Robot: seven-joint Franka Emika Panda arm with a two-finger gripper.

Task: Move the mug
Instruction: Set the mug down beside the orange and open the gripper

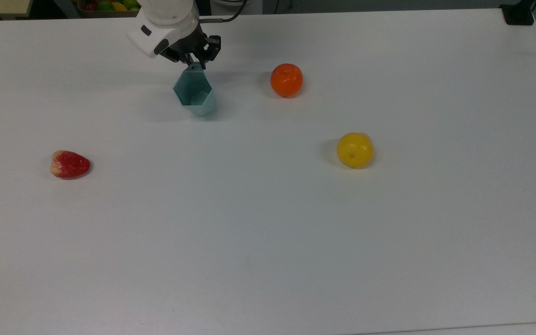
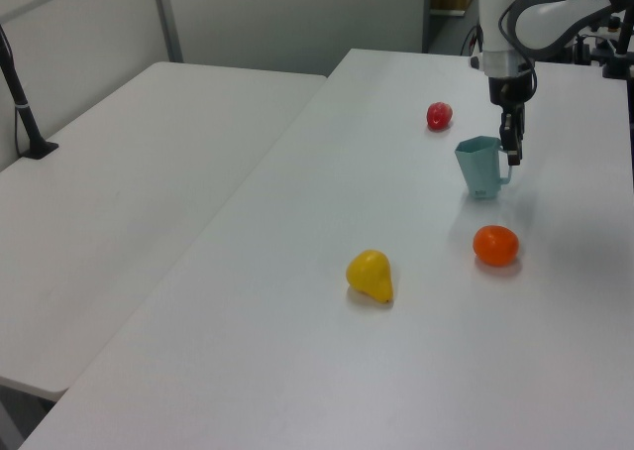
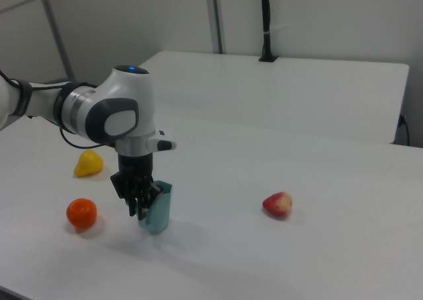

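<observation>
- The table [image 1: 268,232] is a wide, flat, matte white slab with a smooth, plain top; a second white table [image 2: 119,202] stands beside it at the left view's left.
- The arm [image 3: 106,112] has glossy white rounded shells and dark joints, and bends down over the table's far edge in the top view.
- The hand [image 1: 192,63] is black and angular, pointing down, its fingers clamped on the small handle tab at the mug's rim; in the right view [image 3: 140,204] it sits against the mug's side.
- The mug [image 1: 195,95] is pale teal-blue, matte, with flat facets and a hexagonal rim, narrowing to its base. It is upright and looks set on the table near the far edge in the top view, to the orange's left and well apart from it. In the left view [image 2: 480,168] the handle is on its right side; in the right view [image 3: 157,209] it stands just right of the hand.
- The orange [image 1: 286,80] is round, bright and slightly dimpled.
- The pear [image 1: 355,150] is yellow and smooth, bulbous with a narrower top, lying nearer the camera than the orange in the top view.
- The strawberry [image 1: 70,164] is red with a pale end, bumpy and tapered, lying alone at the top view's left.
</observation>
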